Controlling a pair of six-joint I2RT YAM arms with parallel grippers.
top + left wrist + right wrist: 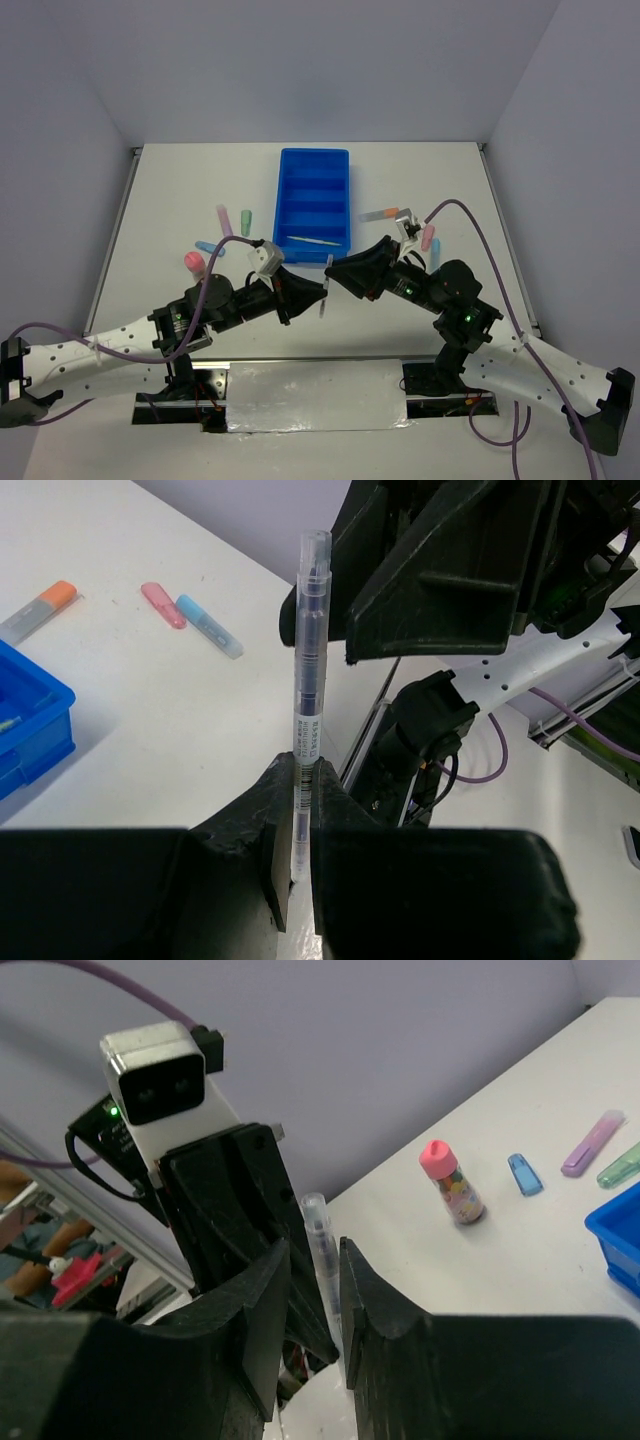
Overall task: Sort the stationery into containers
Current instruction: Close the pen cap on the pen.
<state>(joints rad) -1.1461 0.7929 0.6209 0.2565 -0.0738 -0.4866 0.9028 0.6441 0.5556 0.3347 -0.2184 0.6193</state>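
While the left gripper (303, 780) clamps the pen (308, 660) near the tray (279, 210) edge, the right gripper (313, 1250) straddles it, apart.

The white table (170, 190) carries a blue tray (314, 197), set lengthwise between its middle and the far edge. Left of the tray, a pink marker (224, 218) and a green marker (246, 222) lie side by side. A blue marker (209, 247) and an upright pink-capped bottle (194, 263) sit closer to the near left corner. Right of the tray lies an orange-grey marker (380, 213). Toward the right edge, a second pink marker (428, 237) and a second blue marker (434, 252) lie close together.
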